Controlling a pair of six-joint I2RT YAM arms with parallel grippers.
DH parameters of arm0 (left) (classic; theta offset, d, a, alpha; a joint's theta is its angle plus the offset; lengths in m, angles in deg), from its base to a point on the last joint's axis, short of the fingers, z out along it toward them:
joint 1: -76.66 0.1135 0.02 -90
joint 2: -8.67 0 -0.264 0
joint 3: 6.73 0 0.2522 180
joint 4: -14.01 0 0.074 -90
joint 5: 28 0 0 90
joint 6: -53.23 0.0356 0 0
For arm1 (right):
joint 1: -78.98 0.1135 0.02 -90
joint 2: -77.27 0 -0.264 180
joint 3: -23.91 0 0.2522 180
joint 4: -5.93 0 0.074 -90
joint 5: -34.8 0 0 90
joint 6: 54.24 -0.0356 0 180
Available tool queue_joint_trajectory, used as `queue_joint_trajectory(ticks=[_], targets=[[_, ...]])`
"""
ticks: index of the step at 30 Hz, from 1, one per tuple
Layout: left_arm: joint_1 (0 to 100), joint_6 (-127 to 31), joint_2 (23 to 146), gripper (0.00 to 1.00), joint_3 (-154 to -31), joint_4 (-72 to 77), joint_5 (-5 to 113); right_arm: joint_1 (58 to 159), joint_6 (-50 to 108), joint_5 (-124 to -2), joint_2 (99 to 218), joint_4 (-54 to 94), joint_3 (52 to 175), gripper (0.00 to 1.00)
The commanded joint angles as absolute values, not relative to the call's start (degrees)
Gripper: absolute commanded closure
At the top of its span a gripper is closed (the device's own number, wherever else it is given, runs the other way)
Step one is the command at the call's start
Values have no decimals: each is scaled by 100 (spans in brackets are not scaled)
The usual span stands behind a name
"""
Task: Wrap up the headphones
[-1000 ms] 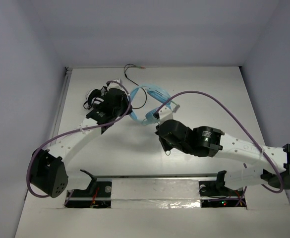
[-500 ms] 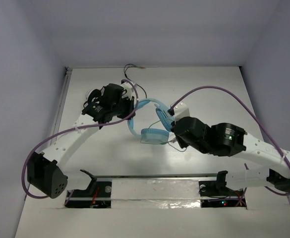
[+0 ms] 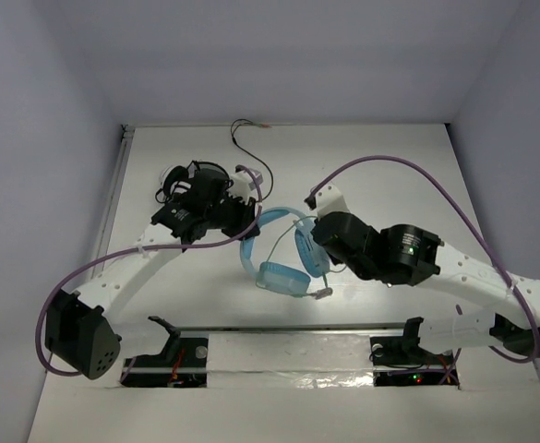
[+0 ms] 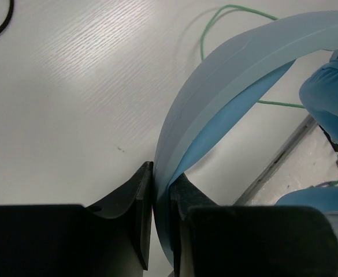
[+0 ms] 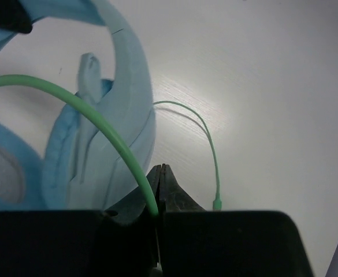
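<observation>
The light blue headphones [image 3: 283, 277] hang above the middle of the table between my two arms. My left gripper [image 3: 248, 224] is shut on their wide blue headband [image 4: 215, 81], which arcs up and right in the left wrist view. My right gripper [image 3: 318, 242] is shut on the thin pale green cable [image 5: 93, 109]; the cable loops over the blue ear cup [image 5: 108, 144] and its free end with the plug [image 5: 216, 203] lies on the table. One padded cup [image 3: 283, 278] hangs toward the front.
Smaller black headphones [image 3: 179, 177] with a black cable [image 3: 248, 140] lie at the back left behind my left arm. A metal rail [image 3: 288, 326] runs along the near edge. White walls enclose the table.
The headphones have swung toward the front and centre of the table. My left gripper followed down and right with the headband. My right gripper moved back and right with the cable.
</observation>
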State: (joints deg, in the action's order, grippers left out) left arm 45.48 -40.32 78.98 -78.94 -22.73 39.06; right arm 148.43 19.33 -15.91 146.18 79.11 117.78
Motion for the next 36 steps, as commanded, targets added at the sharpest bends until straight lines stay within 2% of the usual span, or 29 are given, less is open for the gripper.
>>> queue_joint_trajectory(ticks=[1, 12, 17, 20, 27, 34, 36], targets=[[4441, -4082, 7600, 100, -7832, -1663, 2966, 14509, 2300, -1257, 14469, 7191, 11607, 100], [4291, -4143, 7293, 100, -8016, -1496, 2509, 13892, 2574, -1907, 14425, 6040, 11132, 100], [4291, -4319, 7213, 100, -8253, -1364, 2561, 13839, 2328, -1679, 14170, 5600, 10711, 99], [4554, -4590, 7283, 100, -8429, -1381, 2702, 13786, 2109, -1908, 13880, 5144, 10526, 99], [4844, -4881, 7292, 100, -8447, -1056, 2184, 13488, 1819, -2636, 13484, 3518, 9648, 96], [5248, -5206, 7222, 100, -8403, -600, 1586, 13488, 1695, -2901, 13423, 2796, 9234, 95], [5441, -5434, 7169, 100, -8351, -468, 1464, 13488, 1590, -2936, 13318, 2638, 9032, 91]])
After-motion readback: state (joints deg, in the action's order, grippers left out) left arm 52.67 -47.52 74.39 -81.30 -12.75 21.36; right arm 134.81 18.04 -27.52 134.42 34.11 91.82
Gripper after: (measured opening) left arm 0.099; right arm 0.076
